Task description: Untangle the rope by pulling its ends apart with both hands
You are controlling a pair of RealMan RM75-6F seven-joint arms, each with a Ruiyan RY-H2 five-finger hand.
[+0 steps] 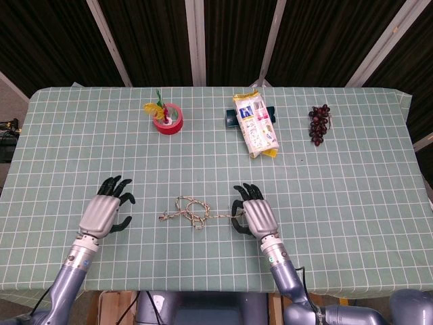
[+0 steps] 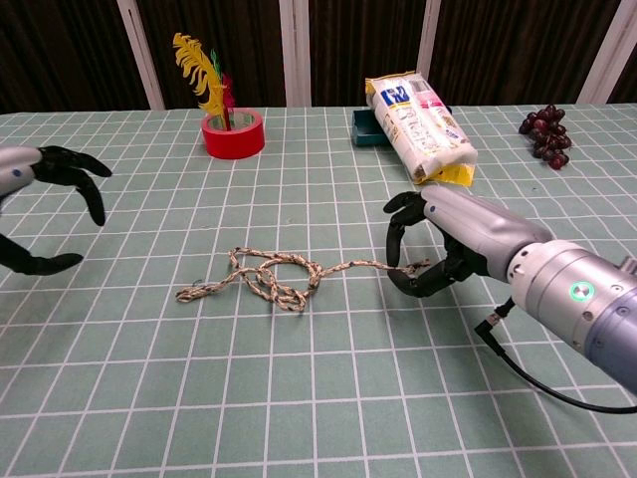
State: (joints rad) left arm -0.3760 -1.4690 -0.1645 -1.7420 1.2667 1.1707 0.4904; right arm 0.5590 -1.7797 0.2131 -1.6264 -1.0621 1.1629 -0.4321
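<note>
A tan braided rope (image 1: 191, 210) (image 2: 269, 277) lies tangled in loops on the checked green tablecloth. Its right end runs into my right hand (image 1: 252, 215) (image 2: 443, 244), which pinches that end between thumb and fingers. The rope's frayed left end (image 1: 163, 217) (image 2: 185, 295) lies free on the cloth. My left hand (image 1: 108, 211) (image 2: 45, 199) hovers with fingers spread, well to the left of that free end, holding nothing.
At the back stand a red tape roll with feathers (image 1: 165, 117) (image 2: 229, 126), a snack bag (image 1: 256, 125) (image 2: 418, 117) over a dark box, and a bunch of dark grapes (image 1: 318, 123) (image 2: 545, 134). The table's front edge (image 1: 169, 290) is near both forearms.
</note>
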